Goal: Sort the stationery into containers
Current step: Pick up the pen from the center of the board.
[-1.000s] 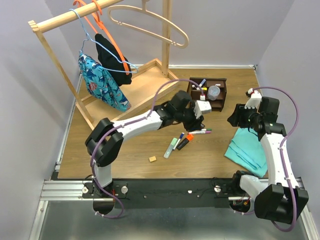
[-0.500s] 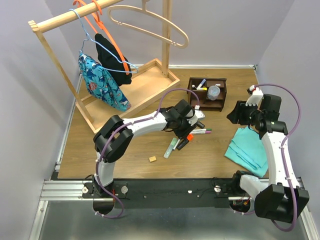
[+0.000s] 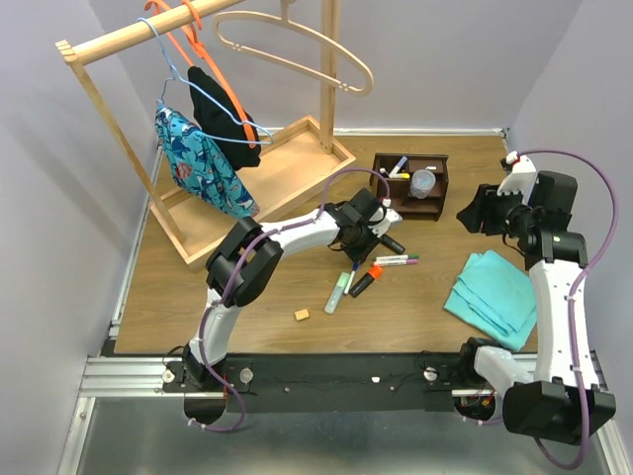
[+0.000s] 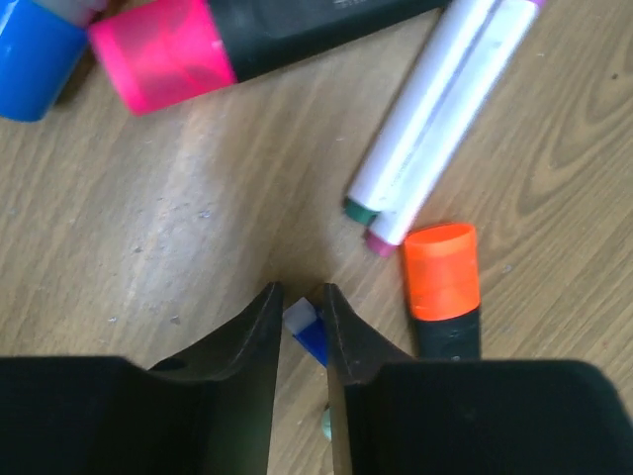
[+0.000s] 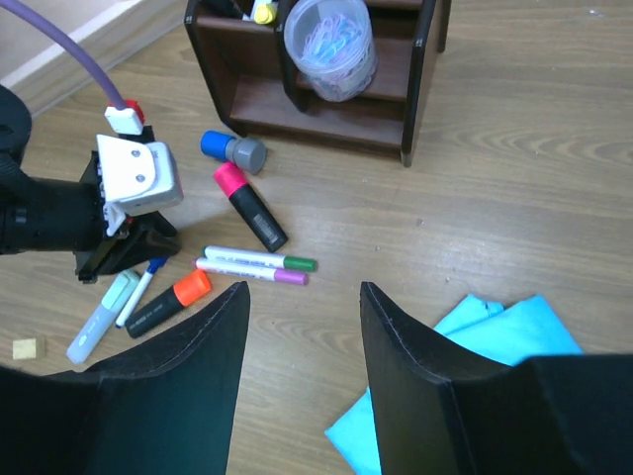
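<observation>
Left gripper [image 4: 298,295] points down at the surface [image 4: 148,218], its jaws drawn nearly together and pinched on the blue-and-white end of a pen [image 4: 309,336]. The narrow grip fits so slim a thing, and taking it by the end keeps the fingers clear of its neighbours. From the wrist view it is hard to say whether the pen has left the wood or lies on it.

Close by at 2 o'clock is the orange highlighter [image 4: 442,272]. Just past it are two white markers [image 4: 435,119], side by side and touching. At 11 o'clock, farther off, lies the pink highlighter [image 4: 163,54]. In the top view the green highlighter [image 3: 338,289] lies at 7 o'clock of the gripper, and the eraser [image 3: 302,315] sits alone beyond it, well apart from the pile.

The organizer [image 3: 435,163] stands at 1 o'clock of the pile, open tops up, so a pen can be dropped in upright. A few pens are in its left compartment already, and the cup [image 5: 329,40] with purple clips [image 5: 336,45] sits in another. Most items remain loose, so I judge the sort well short of half done.

The right gripper [image 5: 304,289] hangs high over bare wood with its jaws wide apart and nothing between them, probably kept back to leave the left arm room. The cloth [image 5: 475,327] lies at its 5 o'clock.
</observation>
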Controlling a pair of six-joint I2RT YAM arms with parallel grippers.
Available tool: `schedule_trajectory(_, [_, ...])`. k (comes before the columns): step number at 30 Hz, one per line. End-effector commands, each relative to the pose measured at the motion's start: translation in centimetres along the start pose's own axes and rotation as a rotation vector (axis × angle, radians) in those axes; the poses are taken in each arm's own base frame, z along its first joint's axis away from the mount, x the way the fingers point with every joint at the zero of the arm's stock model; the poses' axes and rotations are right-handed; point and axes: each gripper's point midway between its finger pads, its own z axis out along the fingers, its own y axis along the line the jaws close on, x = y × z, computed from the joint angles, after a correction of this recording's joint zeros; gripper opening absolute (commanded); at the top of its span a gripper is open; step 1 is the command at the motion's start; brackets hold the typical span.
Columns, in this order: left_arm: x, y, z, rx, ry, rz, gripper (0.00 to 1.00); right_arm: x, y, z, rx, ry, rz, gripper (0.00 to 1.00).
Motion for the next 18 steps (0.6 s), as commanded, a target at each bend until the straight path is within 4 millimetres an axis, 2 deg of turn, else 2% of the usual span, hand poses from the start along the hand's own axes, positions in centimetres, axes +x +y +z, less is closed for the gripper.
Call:
schedule_trajectory(1, [5.0, -3.0, 1.2, 0.021, 0.151, 0.1, 0.17, 0.7, 1.1, -1.6, -0.027, 0.001, -0.042, 0.56])
schedule_trajectory(3, [5.8, -4.2, 0.6, 0.029, 0.173, 0.147, 0.11, 0.8, 1.7, -1.9, -0.044, -0.02, -0.027, 0.56])
schedule_trajectory(5, [5.9, -4.5, 0.0, 0.016, 0.178, 0.18, 0.12, 1.1, 1.8, -1.5, -0.05, -0.039, 0.018, 0.56])
schedule_trajectory(6, [6.1, -4.6, -0.2, -0.001, 0.181, 0.193, 0.17, 1.0, 1.9, -1.6, -0.048, -0.055, 0.028, 0.56])
schedule_trajectory(7, [6.1, -4.3, -0.3, -0.02, 0.181, 0.196, 0.38, 0.8, 2.0, -1.6, -0.049, -0.073, 0.028, 0.57])
schedule_trajectory(8, [6.0, -3.7, -0.4, -0.058, 0.182, 0.203, 0.44, 1.0, 2.2, -1.4, -0.059, -0.075, 0.055, 0.57])
schedule_trajectory(10, [5.9, -3.0, -0.4, -0.089, 0.185, 0.212, 0.49, 1.0, 2.3, -1.5, -0.062, -0.081, 0.048, 0.57])
schedule_trajectory(13, [6.2, -2.2, -0.3, -0.116, 0.195, 0.206, 0.5, 0.9, 1.7, -1.5, -0.033, -0.074, 0.04, 0.57])
schedule_trajectory(17, [6.5, -2.3, -1.6, -0.128, 0.186, 0.194, 0.51, 0.2, 1.6, -1.6, -0.034, -0.072, -0.001, 0.57])
schedule_trajectory(18, [7.4, -2.2, -1.7, -0.133, 0.202, 0.187, 0.51, 0.2, 1.5, -1.6, -0.034, -0.071, -0.002, 0.57])
